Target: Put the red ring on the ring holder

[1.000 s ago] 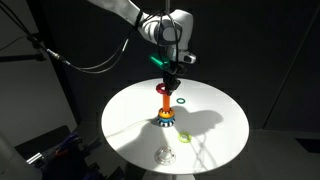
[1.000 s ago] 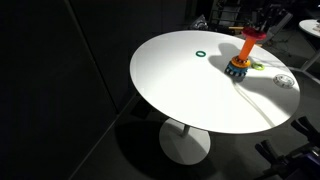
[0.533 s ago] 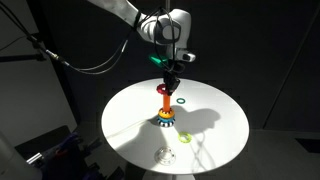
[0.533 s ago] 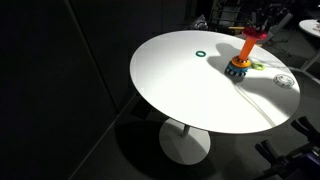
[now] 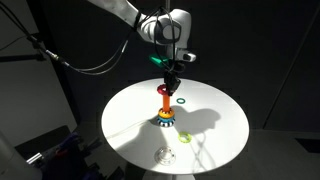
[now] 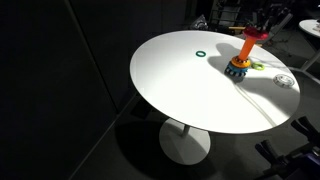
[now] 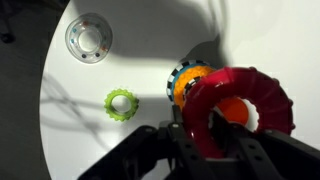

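The red ring (image 7: 240,105) is held in my gripper (image 7: 208,140), whose fingers are shut on its near rim. In the wrist view the orange peg of the ring holder (image 7: 186,85) shows through the ring's hole, with the blue-and-yellow base beside it. In both exterior views the red ring (image 5: 165,88) (image 6: 252,35) sits at the top of the orange peg, above the holder's base (image 5: 164,119) (image 6: 238,69). My gripper (image 5: 170,75) hangs straight above it.
The round white table (image 5: 215,130) (image 6: 190,90) also carries a thin green ring (image 5: 181,100) (image 6: 200,54), a yellow-green toothed ring (image 7: 121,104) (image 5: 186,137) and a clear white ring (image 7: 89,38) (image 5: 165,155). The surroundings are dark.
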Controlling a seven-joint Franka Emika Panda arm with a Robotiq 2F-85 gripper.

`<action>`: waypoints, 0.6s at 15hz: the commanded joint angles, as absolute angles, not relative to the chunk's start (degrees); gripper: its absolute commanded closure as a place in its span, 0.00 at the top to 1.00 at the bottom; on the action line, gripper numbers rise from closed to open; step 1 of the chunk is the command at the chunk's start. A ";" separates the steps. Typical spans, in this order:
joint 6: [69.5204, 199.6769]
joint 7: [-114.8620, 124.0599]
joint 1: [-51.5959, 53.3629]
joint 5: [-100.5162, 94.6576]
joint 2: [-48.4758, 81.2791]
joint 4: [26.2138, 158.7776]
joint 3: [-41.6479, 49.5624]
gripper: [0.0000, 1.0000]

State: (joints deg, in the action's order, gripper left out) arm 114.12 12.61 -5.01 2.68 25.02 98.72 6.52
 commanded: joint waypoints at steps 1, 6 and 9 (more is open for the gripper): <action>112.43 13.92 -4.72 1.76 26.14 96.43 6.91 0.09; 112.38 13.72 -4.85 1.90 26.83 96.08 6.92 0.09; 112.35 13.72 -4.90 1.91 27.08 95.80 7.01 0.09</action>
